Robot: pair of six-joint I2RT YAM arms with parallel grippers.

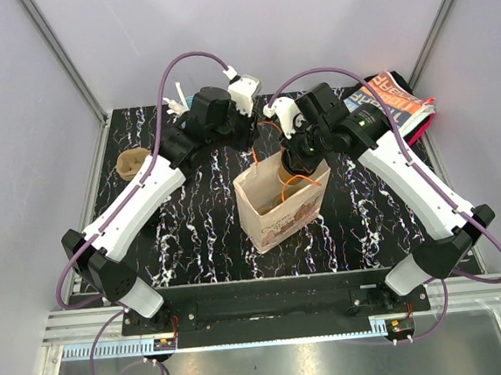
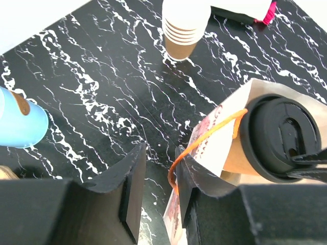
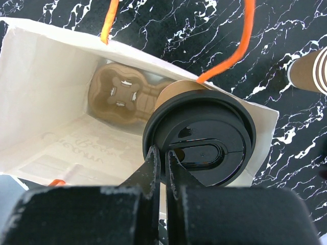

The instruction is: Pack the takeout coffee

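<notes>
My right gripper (image 3: 162,153): fingers pinched on lid (image 3: 204,148) rim. Item: takeout coffee (image 3: 176,92), brown paper cup, black sip lid, partly inside open paper bag (image 3: 41,76). My left gripper (image 2: 159,153): jaws apart.

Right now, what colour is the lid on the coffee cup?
The lid is plain black, seen best in the right wrist view.

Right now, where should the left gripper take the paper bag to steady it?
The top rim of the paper bag, on the wall by the orange handle, from above with the left gripper straddling it. The bag stands upright, mouth open, so the thin edge fits between fingers. The takeout coffee and right gripper occupy the mouth beside it.
</notes>
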